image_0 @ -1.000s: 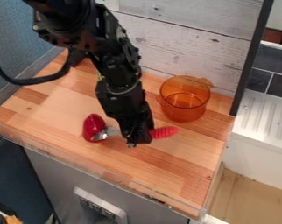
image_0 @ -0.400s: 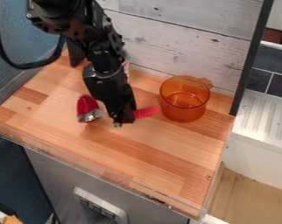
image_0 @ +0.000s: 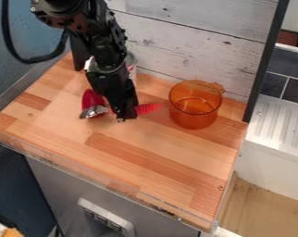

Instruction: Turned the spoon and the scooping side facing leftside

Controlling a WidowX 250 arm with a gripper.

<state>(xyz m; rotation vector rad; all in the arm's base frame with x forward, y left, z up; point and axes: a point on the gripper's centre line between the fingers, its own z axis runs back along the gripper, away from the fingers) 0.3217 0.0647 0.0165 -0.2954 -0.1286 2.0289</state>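
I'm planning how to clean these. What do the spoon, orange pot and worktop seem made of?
Spoon: matte-looking ridged red handle, likely plastic or silicone; shiny silvery part, perhaps metal. Orange pot: glossy and see-through, so glass or clear plastic. Worktop: smooth wood, judging by its strips in differing tones.

wood-block counter (image_0: 164, 157) under the claw (image_0: 127, 115), clear strip (image_0: 102, 177) along its near edge. gray front (image_0: 62, 187) below that, pale panel (image_0: 108, 220) on it. whitewashed plank wall (image_0: 195, 37) behind the claw, black upright (image_0: 269, 55) at its right end. blue wall (image_0: 40, 41) left of the claw. far right of the claw: dark tiles (image_0: 296, 97), white ridged ledge (image_0: 281, 125), pale wood surface (image_0: 263, 208) lower down. soft light.
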